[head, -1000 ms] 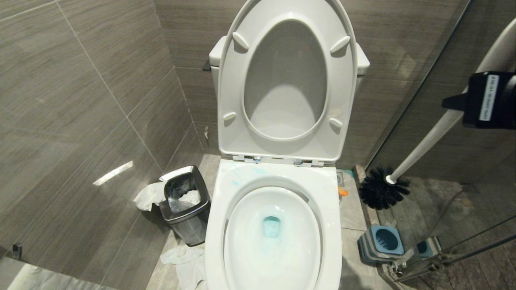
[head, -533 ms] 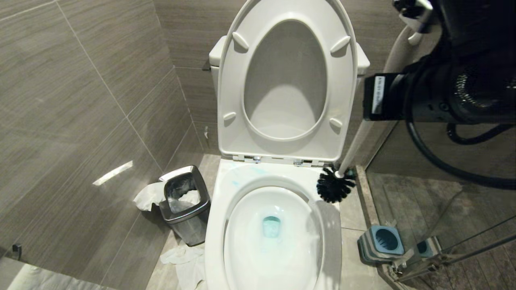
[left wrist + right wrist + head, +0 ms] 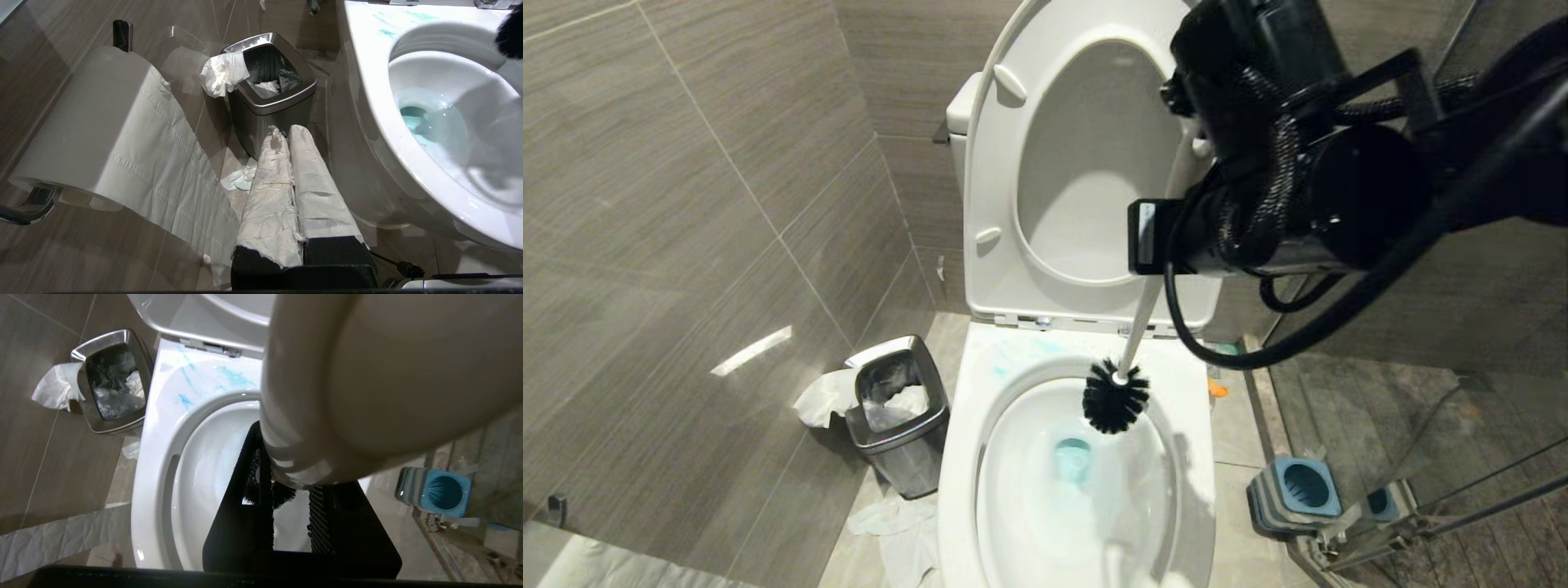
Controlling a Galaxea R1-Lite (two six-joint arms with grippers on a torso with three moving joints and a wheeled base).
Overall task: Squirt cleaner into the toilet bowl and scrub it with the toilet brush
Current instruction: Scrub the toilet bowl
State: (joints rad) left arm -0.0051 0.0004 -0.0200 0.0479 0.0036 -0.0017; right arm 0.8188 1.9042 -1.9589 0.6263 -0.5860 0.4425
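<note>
Open toilet bowl (image 3: 1201, 425) below, raised lid (image 3: 1005, 204) behind, waste bin (image 3: 900, 425) left, brush holder (image 3: 1294, 490) right.

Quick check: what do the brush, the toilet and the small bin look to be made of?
Toilet brush: smooth white handle, likely plastic; stiff black bristles.
White toilet bowl: glossy ceramic, judging by its sharp highlights.
Small square waste bin: brushed steel, grey metallic sheen.

Right arm raised across the view, right gripper (image 3: 286, 522) fingers clamped; left gripper (image 3: 292, 134) fingers pressed together.
</note>
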